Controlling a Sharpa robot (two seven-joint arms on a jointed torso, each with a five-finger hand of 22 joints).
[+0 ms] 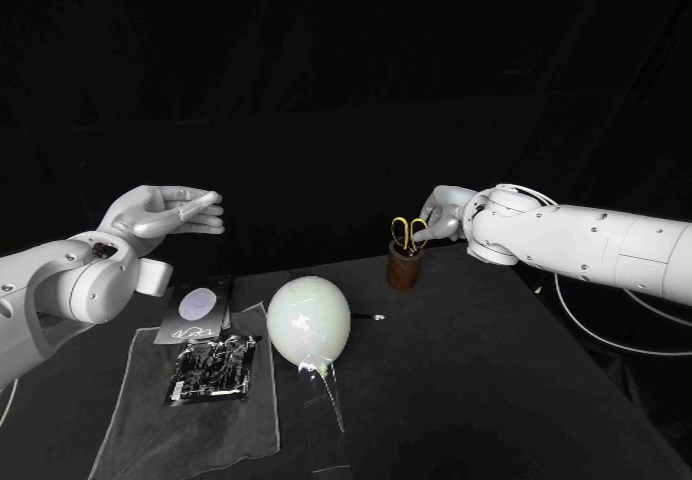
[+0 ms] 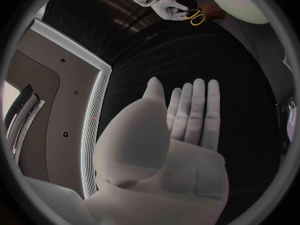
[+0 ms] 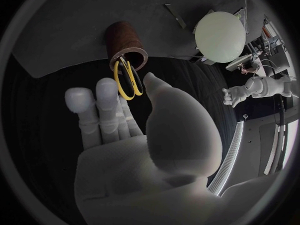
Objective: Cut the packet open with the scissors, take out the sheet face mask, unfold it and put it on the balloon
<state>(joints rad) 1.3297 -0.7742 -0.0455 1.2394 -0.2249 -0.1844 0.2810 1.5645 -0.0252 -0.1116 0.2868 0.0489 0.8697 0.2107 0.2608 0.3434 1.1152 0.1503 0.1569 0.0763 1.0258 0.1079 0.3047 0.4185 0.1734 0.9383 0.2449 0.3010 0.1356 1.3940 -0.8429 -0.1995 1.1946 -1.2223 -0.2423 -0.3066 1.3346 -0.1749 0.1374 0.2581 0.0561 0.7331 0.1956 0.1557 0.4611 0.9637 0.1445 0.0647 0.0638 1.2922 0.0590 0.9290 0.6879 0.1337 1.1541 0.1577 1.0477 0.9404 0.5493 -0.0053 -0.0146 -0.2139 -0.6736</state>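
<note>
The scissors [image 1: 408,233] with yellow handles stand in a brown cup [image 1: 405,266] at the table's far edge. My right hand [image 1: 440,222] hovers just right of the handles with bent fingers, holding nothing; I cannot tell whether the fingertips touch them. In the right wrist view the fingers [image 3: 103,110] point at the scissors [image 3: 128,80]. The black packet [image 1: 214,368] lies on a grey mat [image 1: 144,420] at the front left. A white balloon [image 1: 310,318] stands mid-table. My left hand [image 1: 166,215] is raised high at the left, flat and empty, as seen in the left wrist view [image 2: 187,120].
A dark card with a pale round label [image 1: 196,312] lies behind the packet. A clear plastic strip [image 1: 326,400] runs forward from the balloon's base. A small pale bit [image 1: 378,317] lies right of the balloon. The table's right edge runs close to the cup.
</note>
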